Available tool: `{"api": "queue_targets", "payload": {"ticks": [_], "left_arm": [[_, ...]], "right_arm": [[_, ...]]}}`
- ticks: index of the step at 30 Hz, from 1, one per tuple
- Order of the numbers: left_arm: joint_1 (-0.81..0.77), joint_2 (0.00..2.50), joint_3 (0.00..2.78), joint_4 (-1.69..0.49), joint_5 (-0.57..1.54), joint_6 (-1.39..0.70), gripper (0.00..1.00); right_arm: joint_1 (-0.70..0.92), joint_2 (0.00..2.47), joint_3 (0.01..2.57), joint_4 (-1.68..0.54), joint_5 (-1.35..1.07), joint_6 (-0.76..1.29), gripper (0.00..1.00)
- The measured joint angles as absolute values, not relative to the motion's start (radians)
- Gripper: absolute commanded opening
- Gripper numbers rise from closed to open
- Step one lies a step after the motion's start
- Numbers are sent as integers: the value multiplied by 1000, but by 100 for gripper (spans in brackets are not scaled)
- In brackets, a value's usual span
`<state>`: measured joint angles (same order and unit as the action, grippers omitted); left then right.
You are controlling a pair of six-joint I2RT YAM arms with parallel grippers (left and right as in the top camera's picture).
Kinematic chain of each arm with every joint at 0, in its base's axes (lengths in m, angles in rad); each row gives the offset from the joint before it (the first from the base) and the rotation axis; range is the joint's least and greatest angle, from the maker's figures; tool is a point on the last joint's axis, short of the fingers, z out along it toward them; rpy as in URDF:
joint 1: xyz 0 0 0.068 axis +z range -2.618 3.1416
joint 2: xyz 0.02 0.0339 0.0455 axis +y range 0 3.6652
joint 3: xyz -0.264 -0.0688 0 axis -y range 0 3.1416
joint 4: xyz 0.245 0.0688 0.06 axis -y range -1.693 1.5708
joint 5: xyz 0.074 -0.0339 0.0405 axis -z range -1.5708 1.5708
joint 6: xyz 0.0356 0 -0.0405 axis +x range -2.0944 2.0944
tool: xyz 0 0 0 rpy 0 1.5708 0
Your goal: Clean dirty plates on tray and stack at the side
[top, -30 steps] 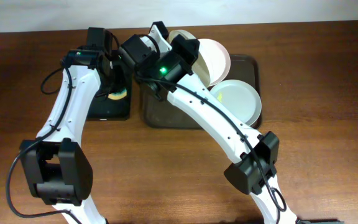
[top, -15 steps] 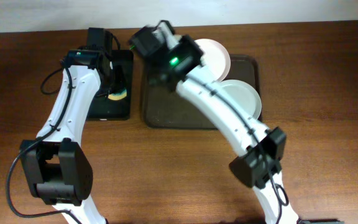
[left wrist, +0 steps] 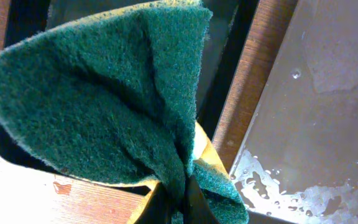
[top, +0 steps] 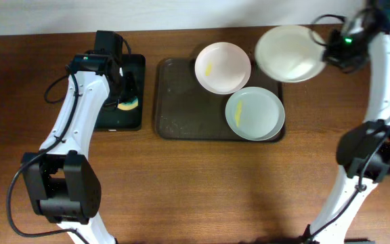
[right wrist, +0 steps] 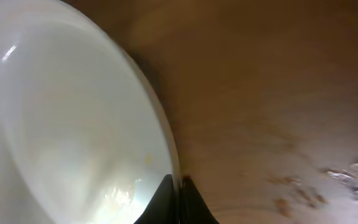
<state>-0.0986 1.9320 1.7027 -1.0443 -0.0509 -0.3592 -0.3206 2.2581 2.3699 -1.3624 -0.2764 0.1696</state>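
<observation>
right tool [right wrist: 178, 185] clamped on rim of one plate [top: 288, 53], held over the tray [top: 181, 102] far-right corner. left tool [left wrist: 178, 194] pinches sponge [left wrist: 98, 87] above black tray [top: 114, 120]. step: stacking. next: lower plate flat onto worktop [top: 330, 156] right of tray.

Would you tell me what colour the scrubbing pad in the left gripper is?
The pad is dark green over yellow, clearest in the left wrist view.
</observation>
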Motion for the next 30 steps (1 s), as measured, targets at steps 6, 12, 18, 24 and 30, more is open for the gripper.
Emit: {"api": "queue_targets", "payload": {"ticks": [6, 12, 18, 24, 30], "left_arm": [[-99, 1932, 1703, -1045, -50, -359, 0], [-99, 1932, 1703, -1046, -48, -359, 0], [-99, 1932, 1703, -1045, -47, -359, 0], [-99, 1932, 1703, -1001, 19, -359, 0], [-124, 1932, 1698, -973, 57, -359, 0]], "right_arm": [[-450, 2262, 2065, -1109, -141, 261, 4], [-458, 2268, 1858, -960, -71, 307, 37], [-450, 2268, 1876, -991, -154, 277, 73], [-331, 2232, 1987, -994, -308, 215, 84], [-8, 2191, 2031, -846, -272, 162, 94]]}}
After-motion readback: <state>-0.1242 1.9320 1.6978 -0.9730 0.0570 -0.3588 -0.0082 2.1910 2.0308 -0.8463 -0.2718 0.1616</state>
